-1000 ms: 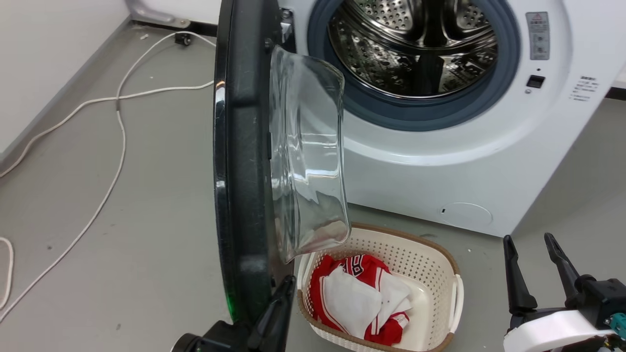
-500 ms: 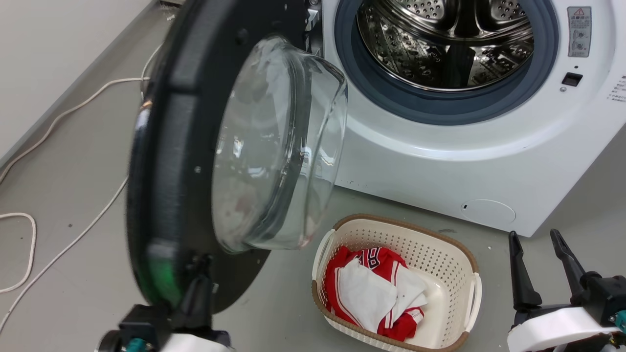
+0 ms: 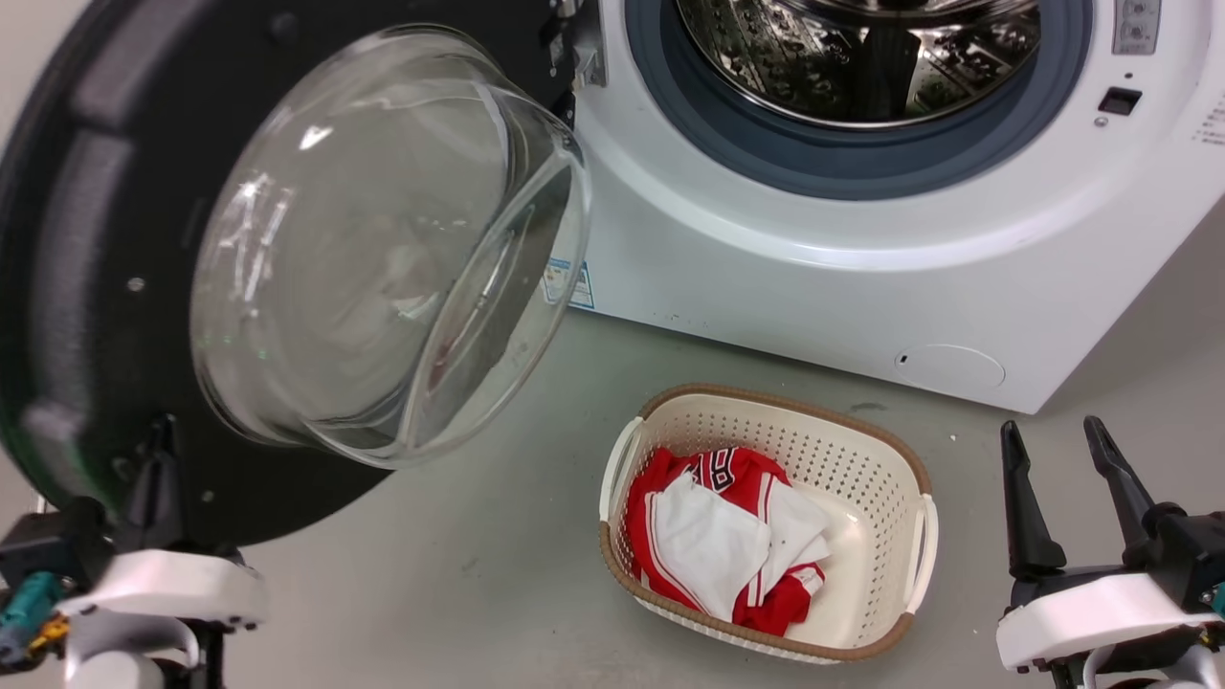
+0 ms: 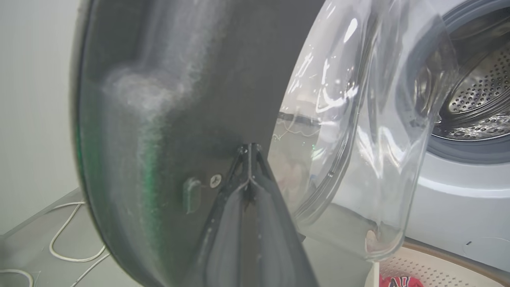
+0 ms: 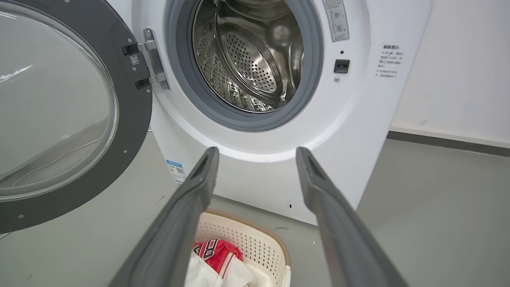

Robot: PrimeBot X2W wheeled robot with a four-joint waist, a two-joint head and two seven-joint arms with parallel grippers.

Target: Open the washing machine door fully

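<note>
Since one second ago, the washing machine door (image 3: 77, 239) has swung from edge-on to wide open. My left claw (image 4: 249, 148) has travelled left with it.

Door position: hinged at the left of the drum (image 3: 861, 57), with its inner face and glass bowl (image 3: 383, 239) turned toward my head camera.

Left claw: fingers pressed together, tips against the door's black inner face.

Right claw (image 3: 1050, 426): fingers spread, holding nothing, beside the laundry basket (image 3: 861, 450) on the floor.

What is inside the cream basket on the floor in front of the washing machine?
The basket holds crumpled red and white clothing; part of its floor on the right is bare. Anything under the clothing is covered and cannot be seen.
</note>
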